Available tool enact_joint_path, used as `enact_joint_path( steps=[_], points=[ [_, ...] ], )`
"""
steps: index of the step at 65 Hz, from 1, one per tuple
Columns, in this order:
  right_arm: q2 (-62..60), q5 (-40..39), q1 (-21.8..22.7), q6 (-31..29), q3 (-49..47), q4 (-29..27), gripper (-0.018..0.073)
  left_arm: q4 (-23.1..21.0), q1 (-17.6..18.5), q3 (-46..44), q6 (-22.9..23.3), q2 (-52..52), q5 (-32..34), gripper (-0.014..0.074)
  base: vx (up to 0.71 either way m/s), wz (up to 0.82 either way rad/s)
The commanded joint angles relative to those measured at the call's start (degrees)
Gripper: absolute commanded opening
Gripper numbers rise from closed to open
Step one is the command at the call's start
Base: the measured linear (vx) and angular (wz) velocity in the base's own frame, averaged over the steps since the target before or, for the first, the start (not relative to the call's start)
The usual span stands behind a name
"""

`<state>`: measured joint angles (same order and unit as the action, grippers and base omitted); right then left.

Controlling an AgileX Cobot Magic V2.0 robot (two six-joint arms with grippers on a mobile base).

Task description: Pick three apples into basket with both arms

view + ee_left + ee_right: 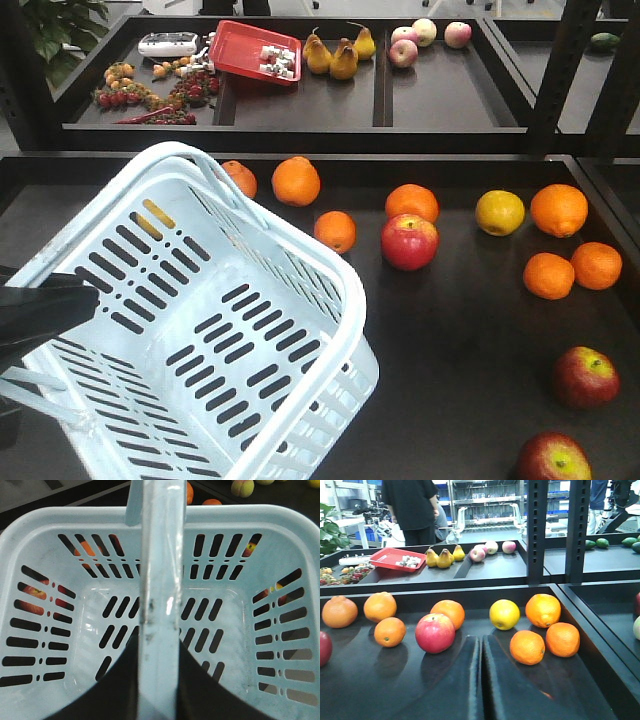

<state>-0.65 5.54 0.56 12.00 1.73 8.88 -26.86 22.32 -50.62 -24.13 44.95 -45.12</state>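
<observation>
Holding stage, nothing loaded: left gripper (159, 645) clamped on the handle (159, 555) of the empty, tilted basket (205, 315). Right gripper (480, 642) fingers pressed together, idle. Apples (409, 242) loose on the dark tray (450, 330). Next, likely: part the right fingers and reach for an apple.

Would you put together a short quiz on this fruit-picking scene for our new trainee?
1. True or false: the basket has no fruit in it.
2. The left tool is: A open and empty; B shut on the basket's handle; C hidden from every view.
3. In the front view, how many red apples lie on the near shelf?
Key: 1 true; 2 B; 3 three.
</observation>
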Motion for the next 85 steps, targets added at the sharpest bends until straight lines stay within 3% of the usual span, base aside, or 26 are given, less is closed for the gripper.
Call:
enact_joint_path(
  steps=[1,85],
  points=[
    [0.0,-4.5,0.4,-0.6,0.7,0.4,-0.0003,-2.3,0.3,-1.5,0.5,-0.3,4.9,-0.0007,0.07,-0.06],
    [0.0,-4.5,0.4,-0.6,0.7,0.4,-0.0003,-2.3,0.3,-1.5,0.5,-0.3,4.9,-0.0007,0.01,-0.01]
  ],
)
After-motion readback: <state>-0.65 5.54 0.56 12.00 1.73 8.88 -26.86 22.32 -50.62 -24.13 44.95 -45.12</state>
